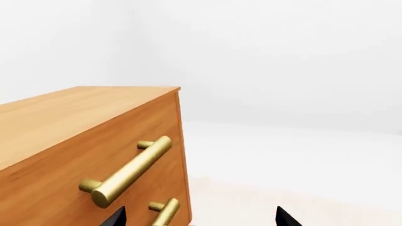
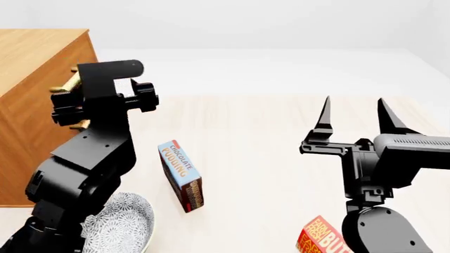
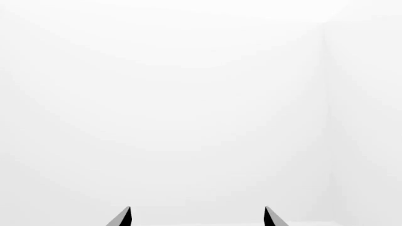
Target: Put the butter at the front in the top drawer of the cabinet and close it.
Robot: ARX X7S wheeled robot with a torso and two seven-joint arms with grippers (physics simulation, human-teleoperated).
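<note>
The butter (image 2: 320, 240) lies low on the worktop (image 2: 267, 147) beneath the right end effector (image 2: 355, 116), fingers apart. Only the left wrist view shows the top drawer (image 1: 82, 160) shut, left end effector (image 1: 199, 217) spread.

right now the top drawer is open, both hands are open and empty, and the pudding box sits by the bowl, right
Not quite: the left wrist view shows the top drawer shut, flush with the cabinet. The rest holds: left hand and right hand open and empty, pudding box by the bowl.

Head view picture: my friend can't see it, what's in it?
Two black robot arms reach over a pale table, left tool near a wooden cabinet, right tool open. A pudding box, patterned bowl and butter lie below.
</note>
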